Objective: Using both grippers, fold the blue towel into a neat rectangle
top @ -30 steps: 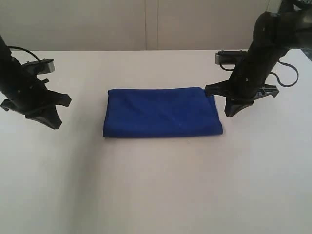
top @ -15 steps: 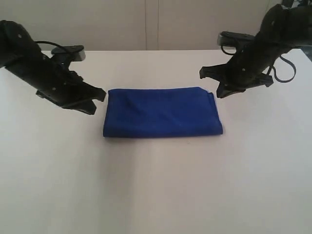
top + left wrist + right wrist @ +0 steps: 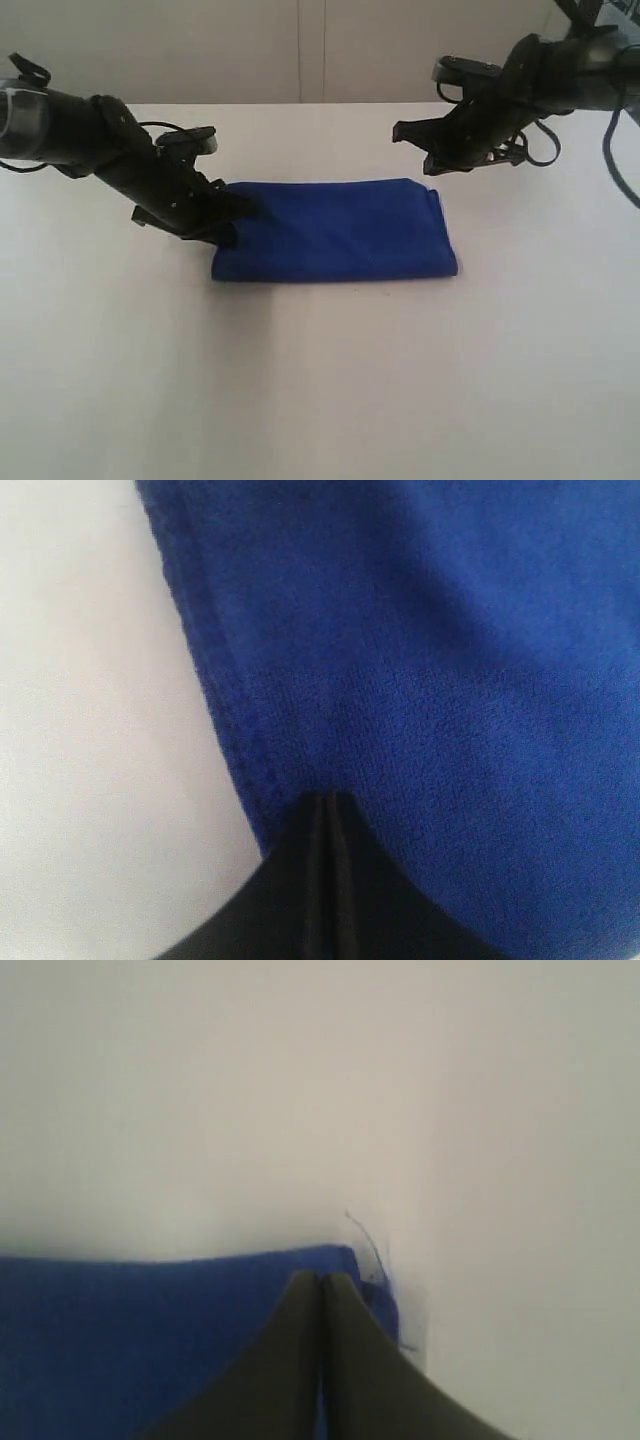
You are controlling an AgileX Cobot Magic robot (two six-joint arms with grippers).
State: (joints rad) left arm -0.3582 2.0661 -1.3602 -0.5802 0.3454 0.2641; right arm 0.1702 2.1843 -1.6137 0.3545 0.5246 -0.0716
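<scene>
Because the left gripper [image 3: 228,215], low at the left edge of the blue towel [image 3: 335,232] on the table [image 3: 320,380], and the right gripper [image 3: 412,145], above its far right corner, are both pinched shut and empty, a push could bunch it up.

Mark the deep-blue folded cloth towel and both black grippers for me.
blue towel [image 3: 340,232], exterior view, middle of top face.
left gripper [image 3: 328,798], left wrist view, closed fingertips.
right gripper [image 3: 322,1280], right wrist view, closed fingertips.
</scene>
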